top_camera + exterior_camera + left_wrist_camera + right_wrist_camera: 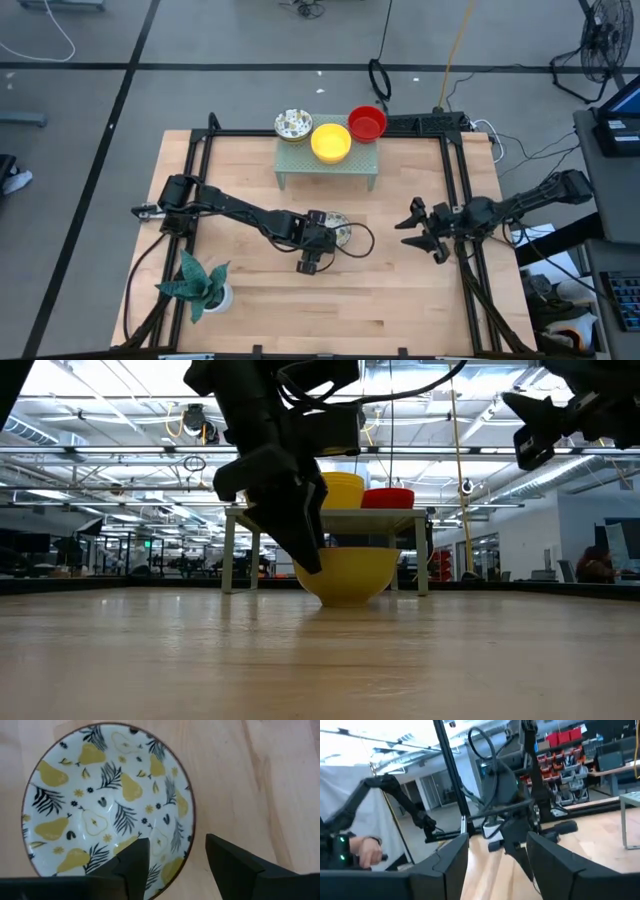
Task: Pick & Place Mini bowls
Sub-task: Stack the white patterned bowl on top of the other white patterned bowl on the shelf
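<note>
Across the wooden surface (400, 290), the pale green rack (328, 165) is being shown standing at the far edge, with a patterned bowl (293, 124), a yellow bowl (331, 142) and a red bowl (367, 123) being carried on its top, while a potted plant (200, 285) is being kept at the near left corner. Near the middle, the left gripper (312, 262) is being held with its fingers (135, 865) parted astride the rim of a pear-patterned bowl (107, 802), one finger inside and one outside, no squeeze being visible. At the right side, the right gripper (425, 228) is being held above the surface, fingers (547, 862) about half open and nothing being gripped.
</note>
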